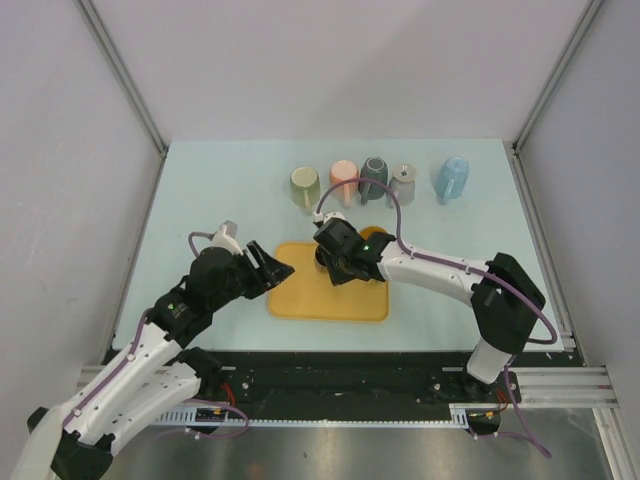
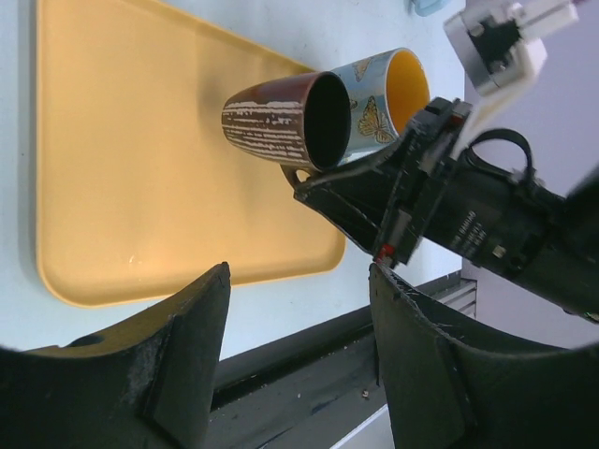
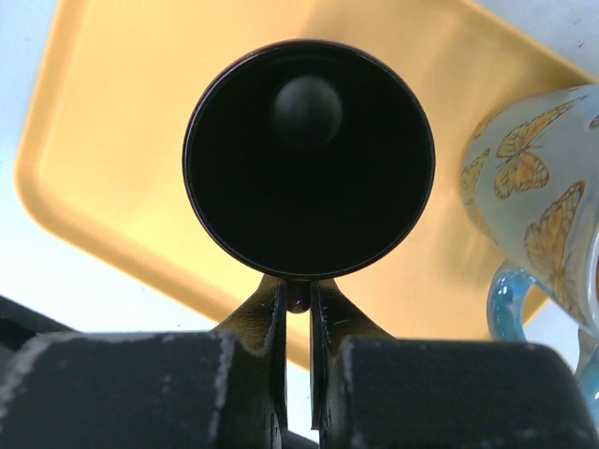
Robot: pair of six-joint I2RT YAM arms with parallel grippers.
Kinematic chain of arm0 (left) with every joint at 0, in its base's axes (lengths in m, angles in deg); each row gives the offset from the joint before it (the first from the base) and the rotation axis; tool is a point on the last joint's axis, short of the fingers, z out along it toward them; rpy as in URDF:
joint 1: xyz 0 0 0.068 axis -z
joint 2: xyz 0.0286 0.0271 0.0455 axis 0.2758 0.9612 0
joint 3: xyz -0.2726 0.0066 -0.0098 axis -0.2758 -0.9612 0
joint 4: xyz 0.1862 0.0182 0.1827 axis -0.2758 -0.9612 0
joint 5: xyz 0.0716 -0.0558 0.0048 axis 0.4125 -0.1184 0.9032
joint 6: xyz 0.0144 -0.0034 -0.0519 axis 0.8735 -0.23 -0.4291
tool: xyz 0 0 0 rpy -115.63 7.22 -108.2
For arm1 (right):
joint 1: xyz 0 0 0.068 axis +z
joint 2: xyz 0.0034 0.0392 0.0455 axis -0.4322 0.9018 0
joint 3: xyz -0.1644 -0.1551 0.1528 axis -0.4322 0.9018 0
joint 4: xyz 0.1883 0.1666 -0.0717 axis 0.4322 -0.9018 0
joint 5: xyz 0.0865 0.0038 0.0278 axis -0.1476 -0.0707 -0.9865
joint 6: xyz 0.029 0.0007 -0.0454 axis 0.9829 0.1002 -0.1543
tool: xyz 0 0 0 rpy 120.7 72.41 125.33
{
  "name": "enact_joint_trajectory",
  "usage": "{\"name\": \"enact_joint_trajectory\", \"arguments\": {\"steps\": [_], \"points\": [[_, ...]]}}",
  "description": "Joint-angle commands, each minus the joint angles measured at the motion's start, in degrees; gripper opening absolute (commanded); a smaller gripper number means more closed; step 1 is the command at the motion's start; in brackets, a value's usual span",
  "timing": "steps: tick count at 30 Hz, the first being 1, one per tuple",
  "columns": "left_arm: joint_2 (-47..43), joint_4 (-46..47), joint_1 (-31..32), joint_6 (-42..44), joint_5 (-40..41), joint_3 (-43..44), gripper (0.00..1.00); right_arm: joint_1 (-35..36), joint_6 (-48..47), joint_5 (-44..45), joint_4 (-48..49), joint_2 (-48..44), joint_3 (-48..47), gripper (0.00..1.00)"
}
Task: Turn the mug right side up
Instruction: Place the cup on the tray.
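Observation:
A dark brown mug with white streaks [image 2: 276,117] is held upright a little above the yellow tray [image 2: 122,187]. Its black mouth faces the right wrist camera [image 3: 309,159]. My right gripper [image 3: 298,295] is shut on the mug's handle just below the rim. From above, my right gripper [image 1: 332,262] covers most of the mug over the tray's [image 1: 300,300] back edge. My left gripper [image 2: 299,271] is open and empty. It hovers at the tray's left edge [image 1: 280,270], apart from the mug.
A pale blue butterfly mug with a yellow inside [image 2: 379,89] stands upright on the tray just beyond the held mug [image 3: 538,215]. Several mugs stand in a row at the back: olive [image 1: 305,186], pink [image 1: 343,182], dark green [image 1: 373,178], grey [image 1: 402,183], blue [image 1: 452,178].

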Motion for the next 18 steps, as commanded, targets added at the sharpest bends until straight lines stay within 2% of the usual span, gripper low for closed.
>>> {"name": "enact_joint_trajectory", "arguments": {"steps": [1,12,13,14,15,18], "points": [[-1.0,-0.2,-0.4,1.0,1.0,1.7,0.65,-1.2,-1.6,1.7,1.8,1.8,-5.0,0.0],[-3.8,-0.3,-0.6,1.0,1.0,2.8,0.65,1.9,-3.8,2.0,-0.4,9.0,-15.7,0.0],[-3.3,-0.3,-1.1,1.0,34.9,3.4,0.98,1.6,-4.1,2.4,-0.8,9.3,-16.2,0.0],[-2.9,-0.4,-1.4,54.4,35.1,3.7,0.98,1.0,-4.4,2.5,-1.4,9.8,-17.1,0.0],[-2.3,-0.8,-1.6,9.4,34.6,4.1,0.98,0.7,-4.6,2.7,-2.8,10.3,-17.4,0.0],[-0.5,-1.7,-2.2,8.3,33.1,4.4,0.98,-1.8,-4.8,3.4,-5.2,10.6,-17.7,0.0]]}}
